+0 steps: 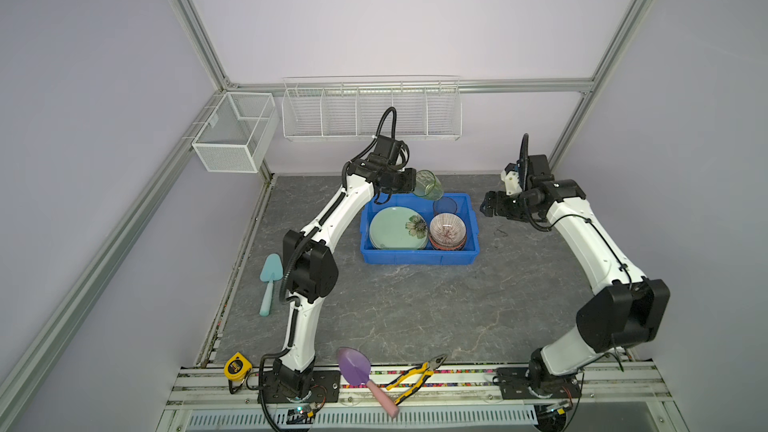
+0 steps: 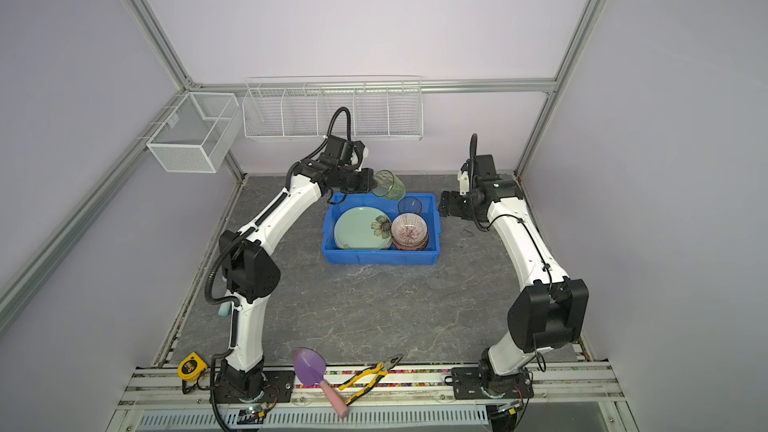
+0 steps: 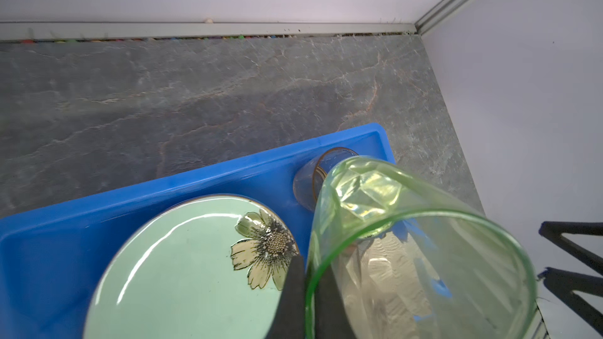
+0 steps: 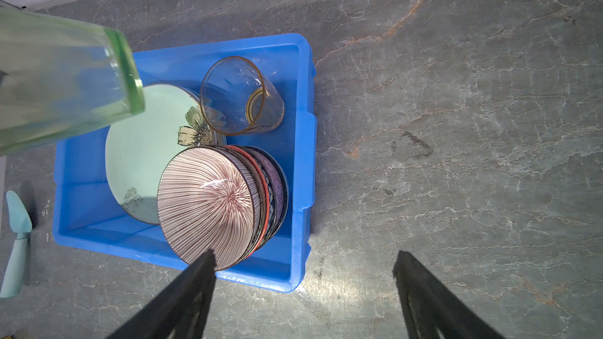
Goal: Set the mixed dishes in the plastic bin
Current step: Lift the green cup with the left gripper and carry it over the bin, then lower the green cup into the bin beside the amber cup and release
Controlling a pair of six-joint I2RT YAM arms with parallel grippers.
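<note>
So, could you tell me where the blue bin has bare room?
In the blue bin, bare floor lies along the far wall, bordered by the flower plate and amber tumbler. The stacked bowls crowd the near right corner.

I've got the green tumbler [image 1: 427, 184] tilted over the blue bin [image 1: 415, 258]; inside sit flower plate [image 1: 395, 228], stacked bowls [image 1: 446, 230], amber tumbler [image 1: 444, 204] upright.
</note>
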